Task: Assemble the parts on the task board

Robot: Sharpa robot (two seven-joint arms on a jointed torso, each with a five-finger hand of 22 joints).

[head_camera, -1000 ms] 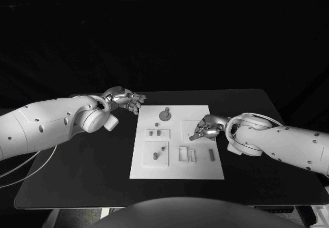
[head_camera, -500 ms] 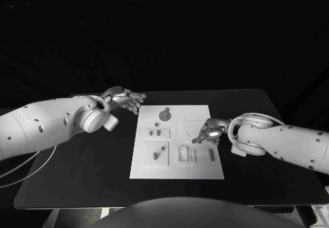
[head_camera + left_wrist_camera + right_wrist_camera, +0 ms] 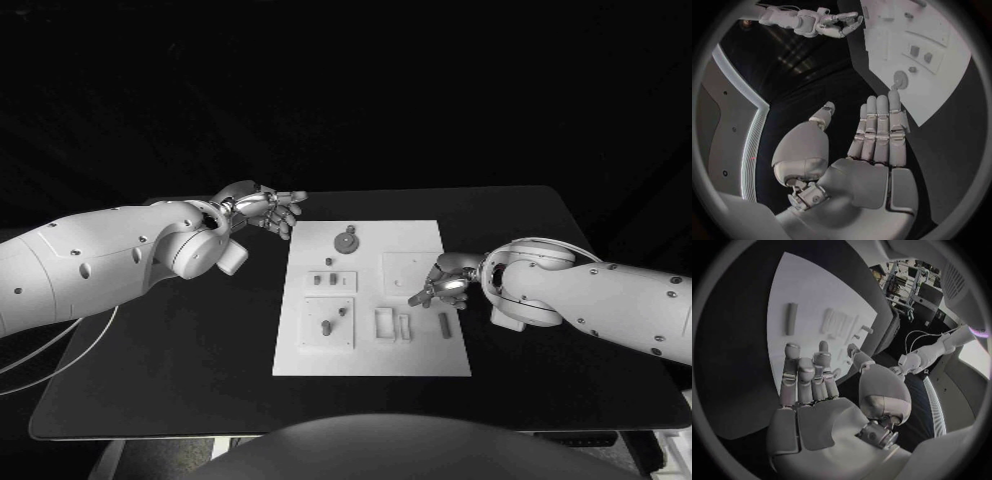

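Note:
The white task board [image 3: 418, 352] lies mid-table with small grey parts on it: a round part [image 3: 346, 240] at its far end, small pegs [image 3: 330, 281], a frame-shaped part [image 3: 384, 323] and a short bar [image 3: 444, 325]. My left hand [image 3: 268, 211] hovers off the board's far left corner, palm flat, fingers straight, holding nothing. In the left wrist view that hand [image 3: 879, 135] faces the board [image 3: 954, 75] and the round part [image 3: 900, 79]. My right hand [image 3: 443, 281] hangs over the board's right side, fingers loosely bent and empty. The right wrist view shows this hand [image 3: 811, 385], the board [image 3: 804, 290] and the bar [image 3: 791, 318].
The black table [image 3: 173, 370] reaches well past the board on all sides. My white left forearm [image 3: 101, 265] lies over the table's left part and my right forearm [image 3: 606, 300] over its right part.
My right hand has drifted a little nearer along the board's right side. The left hand's fingers have stayed as they were.

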